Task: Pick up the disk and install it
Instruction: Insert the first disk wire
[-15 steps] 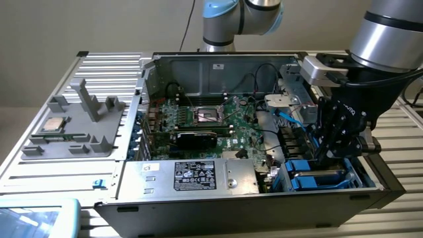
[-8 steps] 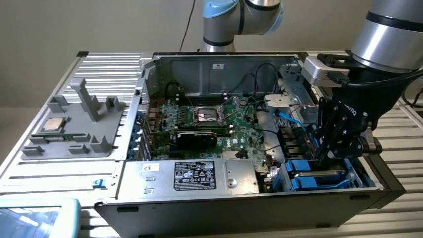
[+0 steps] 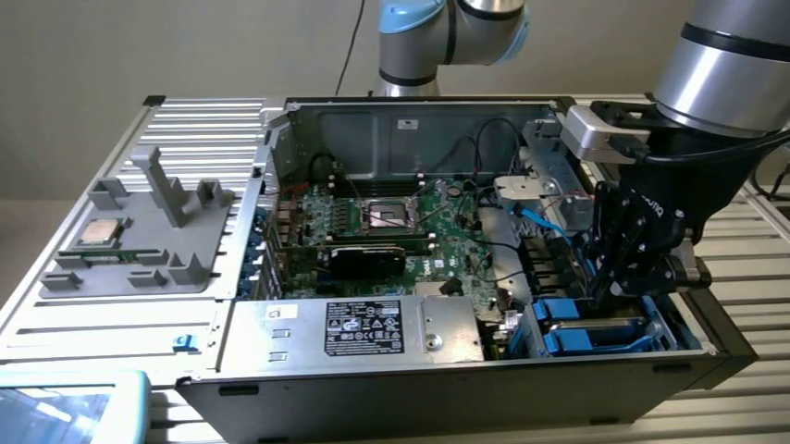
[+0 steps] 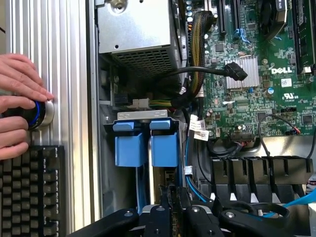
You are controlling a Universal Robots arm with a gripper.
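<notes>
A slatted metal worktop (image 3: 111,324) carries an open computer case (image 3: 370,120), lying on its side with its inside upward. The silver robot arm (image 3: 728,55) comes down from the exterior view's right into the near right corner of the case. Inside the case, a large silver box with a black label (image 3: 370,328) lies along the near wall, and the green motherboard (image 3: 408,222) lies behind it. A grey moulded tray (image 3: 136,240) sits on the worktop just beside the case on the exterior view's left. In the wrist view a black keyboard (image 4: 32,192) lies on the slats. The disk (image 3: 593,326), grey-silver in its bright blue carrier (image 4: 164,145), stands in the drive bay at that near right corner. The black gripper (image 3: 613,294) hangs directly over it, very near the carrier; whether it touches is unclear. Its jaws appear drawn close together (image 4: 173,195), and whether anything is pinched between them is unclear too. A person's hand (image 4: 19,103) rests on a round knob (image 4: 42,113) beside the keyboard. A small square processor chip (image 3: 102,231) lies on the tray.
</notes>
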